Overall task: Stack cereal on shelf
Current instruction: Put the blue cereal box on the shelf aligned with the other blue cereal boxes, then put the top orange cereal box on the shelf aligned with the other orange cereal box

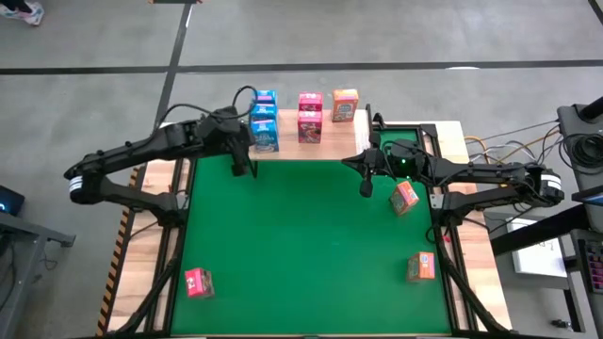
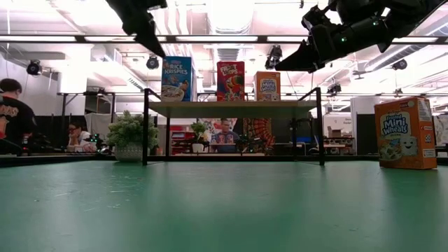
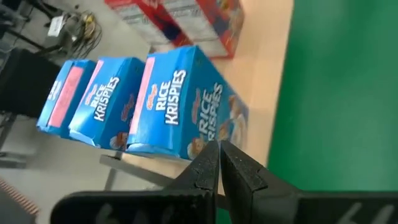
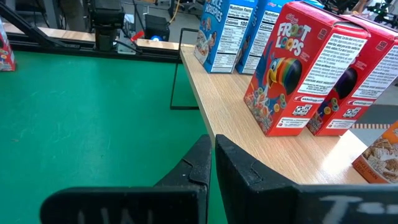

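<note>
Spanning the green mat (image 1: 311, 245), both claws (image 1: 252, 169) (image 1: 366, 188) pinched together and empty, busy workshop room behind.

The floor (image 1: 396, 38) is grey concrete with dark seam lines. Long strip lights (image 2: 84, 38) and ducting cross the white ceiling (image 2: 231, 14). A seated person (image 2: 10, 115) and cluttered workbenches (image 2: 91, 143) occupy the room's far side.

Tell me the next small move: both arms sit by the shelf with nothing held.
Probably swing the right gripper back and open it above the tilted orange box just beside it. That box, another orange box and a pink box lie on the green mat, off the shelf. Both sets of jaws are shut and empty.
</note>
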Motion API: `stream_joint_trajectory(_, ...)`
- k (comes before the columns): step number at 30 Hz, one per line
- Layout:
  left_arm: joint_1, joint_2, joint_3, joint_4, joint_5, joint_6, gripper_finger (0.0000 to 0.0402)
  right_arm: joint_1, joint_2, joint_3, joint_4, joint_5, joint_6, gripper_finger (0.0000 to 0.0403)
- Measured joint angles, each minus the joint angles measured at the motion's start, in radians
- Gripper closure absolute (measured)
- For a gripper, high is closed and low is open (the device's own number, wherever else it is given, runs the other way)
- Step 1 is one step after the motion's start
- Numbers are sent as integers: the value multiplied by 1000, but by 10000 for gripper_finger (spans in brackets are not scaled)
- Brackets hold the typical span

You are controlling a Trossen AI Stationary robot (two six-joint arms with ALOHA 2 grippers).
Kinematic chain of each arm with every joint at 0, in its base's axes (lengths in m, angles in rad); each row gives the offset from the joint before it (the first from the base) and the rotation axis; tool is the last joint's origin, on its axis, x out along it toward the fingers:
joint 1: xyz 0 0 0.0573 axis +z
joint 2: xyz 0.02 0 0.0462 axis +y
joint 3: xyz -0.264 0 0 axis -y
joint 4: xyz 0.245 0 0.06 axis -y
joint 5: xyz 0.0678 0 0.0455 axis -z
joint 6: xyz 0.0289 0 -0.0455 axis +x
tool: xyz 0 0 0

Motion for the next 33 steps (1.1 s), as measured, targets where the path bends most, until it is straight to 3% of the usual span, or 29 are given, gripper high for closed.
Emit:
stream_joint_trajectory(9,4,51,0,9,-100,15,401,0,0,0,0,0,0,390)
stream_joint_trajectory(19,2,51,0,10,-98,11,401,0,0,0,0,0,0,390)
stream_joint_trajectory(26,-25,22,0,24,15,6,402,0,0,0,0,0,0,390)
stream_joint_trajectory(33,-39,-47,-9,129,281,11,402,0,0,0,36,0,79,390)
